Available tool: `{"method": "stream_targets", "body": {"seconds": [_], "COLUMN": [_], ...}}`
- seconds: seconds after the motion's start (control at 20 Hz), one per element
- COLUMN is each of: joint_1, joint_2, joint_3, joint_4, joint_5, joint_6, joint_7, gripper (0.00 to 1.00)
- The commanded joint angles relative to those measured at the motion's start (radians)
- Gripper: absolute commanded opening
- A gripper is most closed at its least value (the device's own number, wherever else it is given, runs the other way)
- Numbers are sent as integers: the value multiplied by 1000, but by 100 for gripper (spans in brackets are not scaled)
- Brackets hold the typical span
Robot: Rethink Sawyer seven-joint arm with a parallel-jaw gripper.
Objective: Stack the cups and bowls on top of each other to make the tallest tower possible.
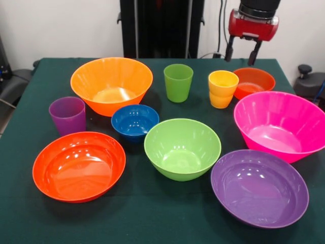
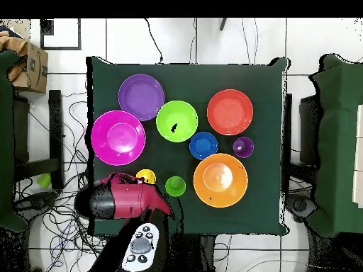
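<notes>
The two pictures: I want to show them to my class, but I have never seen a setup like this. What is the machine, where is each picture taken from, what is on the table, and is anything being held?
The machine is a robot arm; its gripper hangs open and empty above the small red-orange bowl. One picture looks across the green table, the other straight down on it. Nothing is stacked yet. Spread out are big bowls: orange, pink, lime green, purple, red-orange. There is a small blue bowl and three cups: green, yellow, purple.
</notes>
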Motion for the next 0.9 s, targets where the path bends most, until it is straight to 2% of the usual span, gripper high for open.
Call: {"method": "stream_targets", "body": {"seconds": [0.05, 0.15, 0.2, 0.4, 0.75, 0.9], "joint_1": [65, 84, 79, 57, 5, -12], "joint_2": [-40, -80, -91, -48, 11, 55], "joint_3": [-31, -60, -60, -47, -24, -25], "joint_4": [-123, -184, -206, -252, -378, -420], "joint_5": [62, 46, 43, 50, 54, 54], "joint_6": [177, 340, 391, 375, 456, 433], "joint_7": [226, 215, 207, 200, 192, 195], "gripper": [100, 100, 100, 100, 100, 100]}}
